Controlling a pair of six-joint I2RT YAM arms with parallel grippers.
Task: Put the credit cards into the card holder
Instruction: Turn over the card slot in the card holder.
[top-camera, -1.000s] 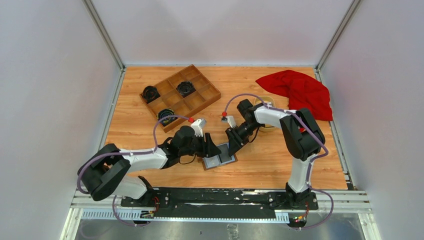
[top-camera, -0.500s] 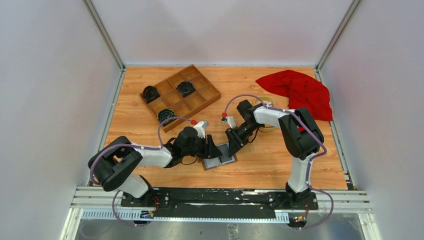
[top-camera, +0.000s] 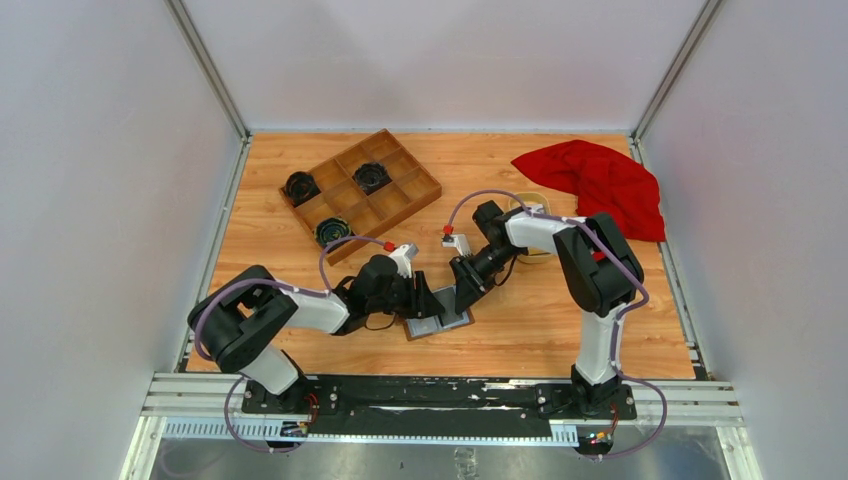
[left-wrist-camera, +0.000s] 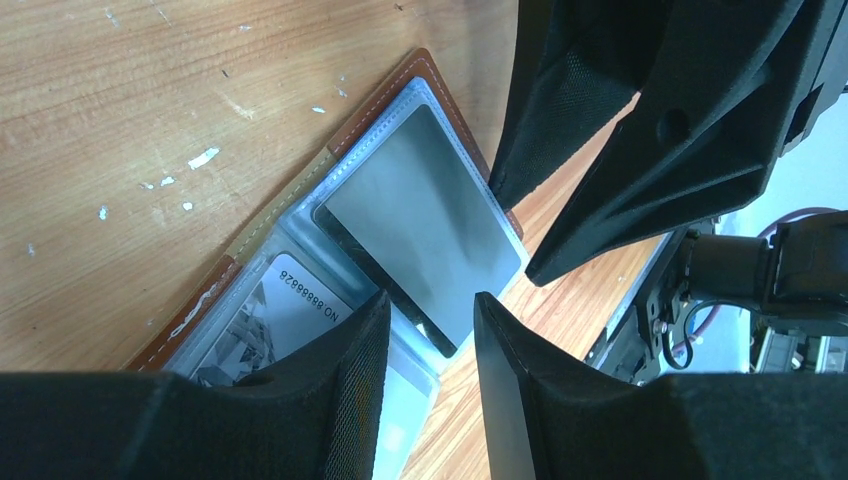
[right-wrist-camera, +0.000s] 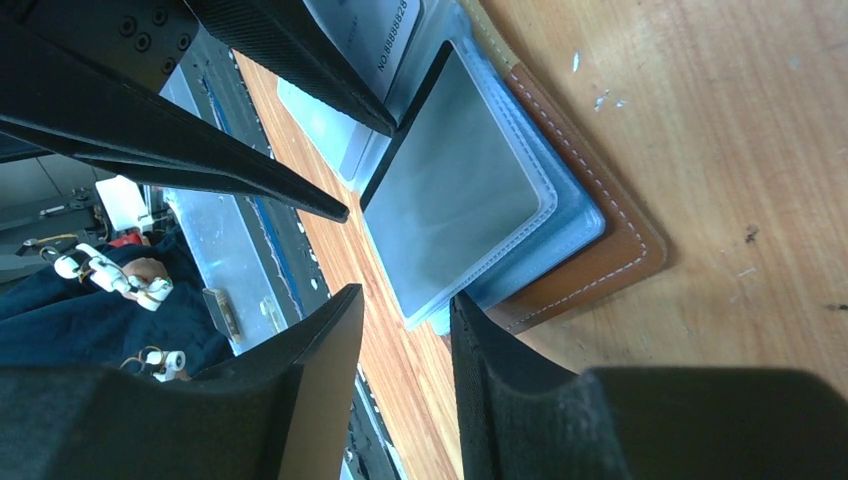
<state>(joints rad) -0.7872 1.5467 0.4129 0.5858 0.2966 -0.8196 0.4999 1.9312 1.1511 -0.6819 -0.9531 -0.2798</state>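
The table (top-camera: 520, 170) is overlooked from high behind, and the open card holder (top-camera: 437, 322) is shared, close-up, by both wrist views.

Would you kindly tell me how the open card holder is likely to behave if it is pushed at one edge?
The card holder lies flat and open on the table, so it would probably slide rather than tip. Its pockets look glossy and thin, so likely slippery and flexible. The stitched brown cover looks soft, so it may fold if lifted.
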